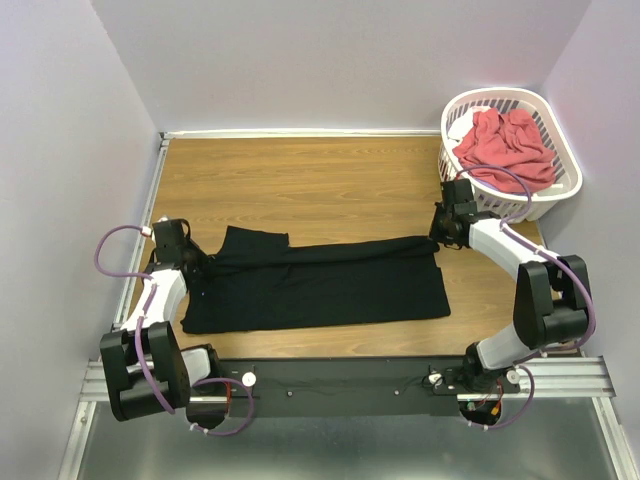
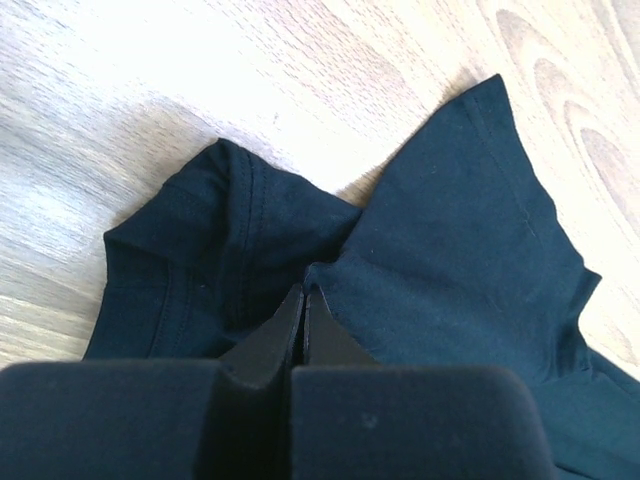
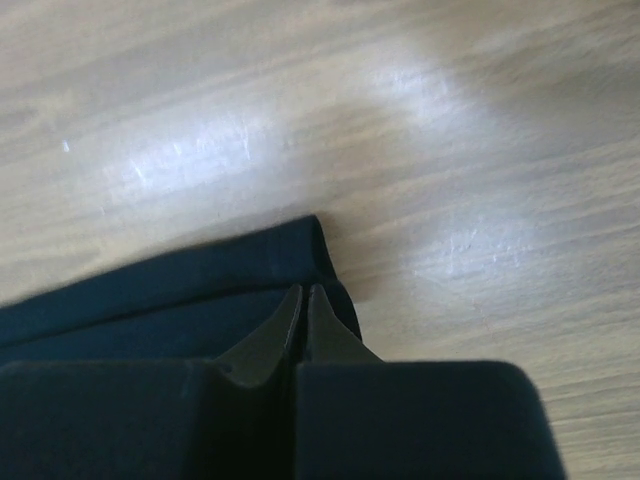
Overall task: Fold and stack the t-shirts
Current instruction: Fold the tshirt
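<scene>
Left jaws: pressed together, pinching the black t-shirt [image 1: 320, 285] at its sleeve end.
Right jaws: likewise, on the opposite corner.
Black t-shirt: part-folded on desk [image 1: 300, 180].
Handling: light and limp, probably best gripped at the corners.
Coral-red t-shirt [image 1: 505, 150]: bunched in basket [image 1: 548, 205].

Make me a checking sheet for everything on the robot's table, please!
Surface: wooden table, bare wood showing around the cloth.
Job's things: black t-shirt stretched out between the arms, partly folded over; coral-red t-shirt crumpled in the basket.
Clutter: white laundry basket at the far right corner; nothing else seen.
Grippers: left gripper shut on the black t-shirt's bunched cloth; right gripper shut on its opposite corner.
Cables: purple cables loop along both arms, off the cloth.
Surroundings: pale walls on three sides; mounting rail at the near edge.
</scene>
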Tool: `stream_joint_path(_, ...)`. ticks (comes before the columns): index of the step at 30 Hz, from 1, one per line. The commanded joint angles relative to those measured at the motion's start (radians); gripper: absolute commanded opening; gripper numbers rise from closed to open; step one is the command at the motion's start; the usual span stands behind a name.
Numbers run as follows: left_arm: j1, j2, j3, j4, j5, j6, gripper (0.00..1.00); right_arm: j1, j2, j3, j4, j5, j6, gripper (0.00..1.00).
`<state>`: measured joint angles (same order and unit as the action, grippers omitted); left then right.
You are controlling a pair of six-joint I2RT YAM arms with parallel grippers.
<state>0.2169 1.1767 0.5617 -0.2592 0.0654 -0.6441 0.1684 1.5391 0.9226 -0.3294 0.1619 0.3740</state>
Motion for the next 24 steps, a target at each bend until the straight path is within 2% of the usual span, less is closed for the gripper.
stream_joint_path(1, 0.010, -0.041, -0.020, 0.012, 0.033, -0.023, 0.01, -0.009, -0.049, -0.057, 0.009, -0.073, 0.014, 0.12)
stream_joint_path(2, 0.009, -0.055, -0.022, 0.012, 0.043, -0.023, 0.14, -0.007, -0.056, -0.076, 0.009, -0.082, 0.016, 0.15)
stream_joint_path(3, 0.010, -0.063, -0.022, 0.011, 0.045, -0.025, 0.21, -0.009, -0.062, -0.079, 0.007, -0.099, 0.014, 0.18)
stream_joint_path(4, 0.009, -0.071, -0.020, 0.008, 0.051, -0.025, 0.26, -0.007, -0.076, -0.083, 0.006, -0.113, 0.006, 0.25)
stream_joint_path(5, 0.009, -0.087, -0.019, 0.003, 0.059, -0.020, 0.38, -0.007, -0.083, -0.084, 0.001, -0.145, 0.000, 0.33)
stream_joint_path(6, 0.010, -0.095, -0.014, -0.005, 0.057, -0.017, 0.43, -0.007, -0.091, -0.080, -0.003, -0.156, -0.003, 0.33)
stream_joint_path(7, 0.009, -0.106, -0.002, -0.020, 0.059, -0.009, 0.55, -0.009, -0.112, -0.074, -0.007, -0.188, -0.009, 0.42)
stream_joint_path(9, 0.009, -0.139, 0.024, -0.037, 0.053, 0.001, 0.59, -0.007, -0.134, -0.053, -0.019, -0.241, -0.017, 0.52)
stream_joint_path(12, 0.010, -0.193, 0.058, -0.075, 0.016, 0.027, 0.61, -0.004, -0.169, -0.027, -0.028, -0.329, -0.035, 0.59)
stream_joint_path(17, 0.007, -0.262, 0.132, -0.104, -0.029, 0.090, 0.62, 0.035, -0.175, 0.016, -0.028, -0.476, -0.061, 0.59)
stream_joint_path(19, 0.007, -0.264, 0.139, -0.085, -0.015, 0.124, 0.66, 0.057, -0.151, 0.030, -0.025, -0.542, -0.070, 0.59)
stream_joint_path(20, 0.006, -0.262, 0.136, -0.075, -0.009, 0.136, 0.74, 0.080, -0.134, 0.050, -0.023, -0.564, -0.073, 0.59)
stream_joint_path(24, -0.019, -0.177, 0.129, -0.025, 0.005, 0.172, 0.82, 0.187, -0.028, 0.114, 0.021, -0.569, -0.058, 0.59)
